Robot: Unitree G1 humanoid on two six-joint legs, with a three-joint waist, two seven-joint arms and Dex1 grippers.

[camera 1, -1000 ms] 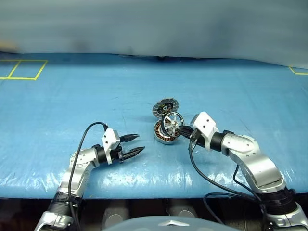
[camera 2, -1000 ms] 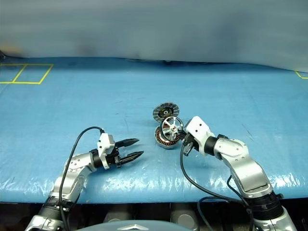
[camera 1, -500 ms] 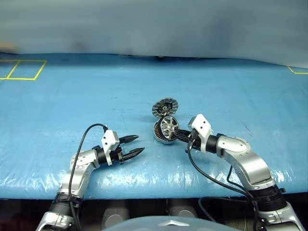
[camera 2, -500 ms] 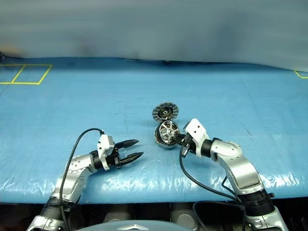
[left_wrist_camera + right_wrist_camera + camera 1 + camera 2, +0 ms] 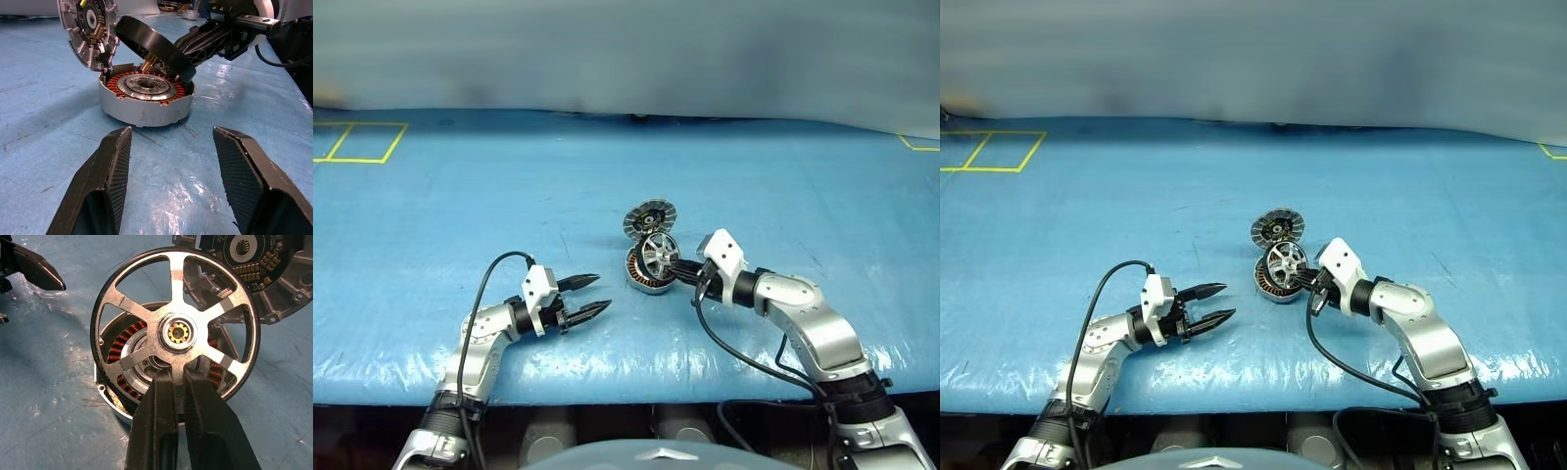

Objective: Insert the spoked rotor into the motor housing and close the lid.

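The motor housing (image 5: 142,105) sits on the blue table, with copper coils ringing its silver centre. Its hinged lid (image 5: 649,217) stands open behind it, dark inner face toward me. The spoked rotor (image 5: 178,328) leans tilted over the housing's mouth, its brass shaft pointing down at the centre. My right gripper (image 5: 178,374) is shut on the rotor's lower spoke and reaches in from the right (image 5: 677,271). To the housing's left, my left gripper (image 5: 603,292) hovers open and empty, its fingers (image 5: 115,161) pointing at the housing.
The blue sheet over the table (image 5: 783,176) is wrinkled near the front edge (image 5: 636,387). Yellow tape squares (image 5: 357,142) mark the far left corner. A black cable (image 5: 744,357) loops from my right wrist toward the front edge.
My right gripper has sunk a little and tipped the rotor closer onto the housing. The left arm has held still.
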